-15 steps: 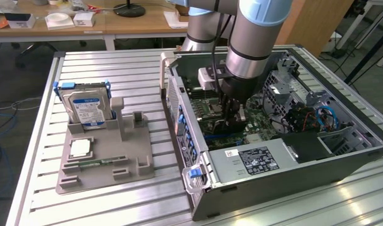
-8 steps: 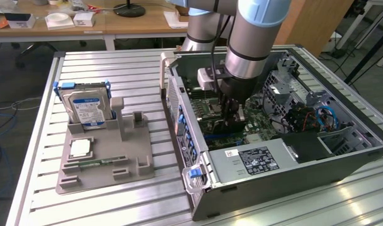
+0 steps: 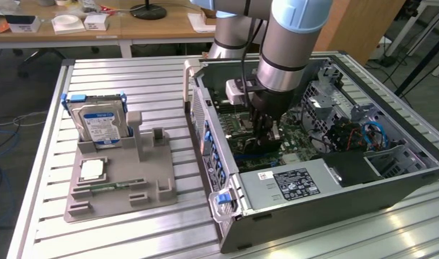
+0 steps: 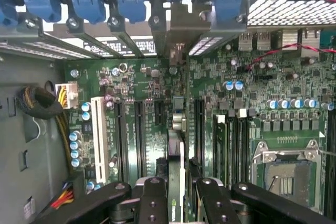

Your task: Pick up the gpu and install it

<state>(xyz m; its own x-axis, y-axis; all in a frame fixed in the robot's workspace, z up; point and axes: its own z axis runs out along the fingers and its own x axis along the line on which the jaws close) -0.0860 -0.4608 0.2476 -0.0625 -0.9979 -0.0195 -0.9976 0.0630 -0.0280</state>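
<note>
Inside the open grey metal computer case [image 3: 335, 183], the black gripper [image 3: 264, 141] reaches down to the motherboard; its load is hard to make out. In the wrist view, the gripper [image 4: 178, 192] clamps the thin green gpu [image 4: 175, 145] edge-on above the green motherboard [image 4: 147, 124]: the install step, calling for exact slot alignment.

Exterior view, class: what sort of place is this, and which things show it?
Probably a robotics lab or workshop bench for computer assembly. A grey robot arm reaches into an open grey desktop computer case on a ribbed aluminium table, beside a grey fixture holding a silver hard drive with blue rails.
</note>
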